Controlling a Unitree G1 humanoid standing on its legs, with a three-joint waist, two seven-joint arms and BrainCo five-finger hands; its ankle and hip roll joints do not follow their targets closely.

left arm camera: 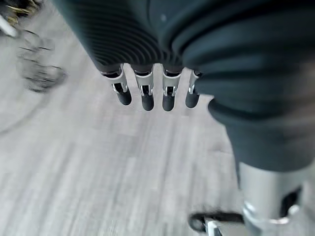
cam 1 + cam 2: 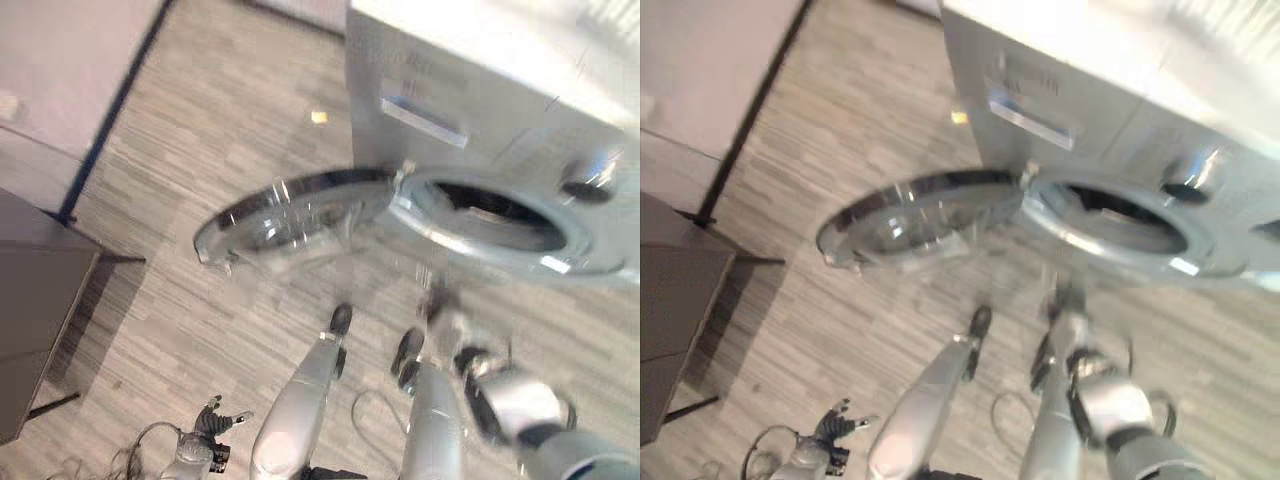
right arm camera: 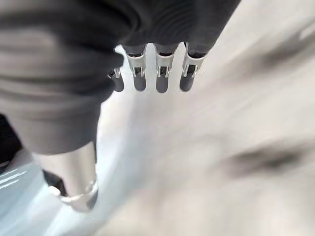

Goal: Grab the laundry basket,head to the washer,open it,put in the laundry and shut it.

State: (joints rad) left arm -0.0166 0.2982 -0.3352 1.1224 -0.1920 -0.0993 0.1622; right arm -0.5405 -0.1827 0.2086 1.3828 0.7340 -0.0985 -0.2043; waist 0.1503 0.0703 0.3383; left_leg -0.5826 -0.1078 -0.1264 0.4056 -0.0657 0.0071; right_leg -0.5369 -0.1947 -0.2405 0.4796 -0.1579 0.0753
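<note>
I see the silver-grey front-loading washer (image 2: 480, 110) ahead of my right hand (image 2: 1070, 330), with its round glass door with a chrome ring (image 2: 285, 215) swung wide open to the left side, over the grey wood-pattern floor (image 2: 200, 130). The dark drum opening (image 2: 495, 215) is free, and a chrome knob (image 2: 588, 188) sits above it at the right. There is some print on the washer panel, but I cannot read it.

My right hand is raised in front of the washer, just below the drum opening; in its wrist view the fingers (image 3: 162, 73) are straight and apart, holding nothing. My left hand (image 2: 205, 425) hangs low beside me, well apart from the washer; its fingers (image 1: 147, 93) are also straight, with nothing between them. A dark grey cabinet (image 2: 30, 300) stands far left of my left hand. A small yellow scrap (image 2: 319, 117) lies on the floor left of the washer.
</note>
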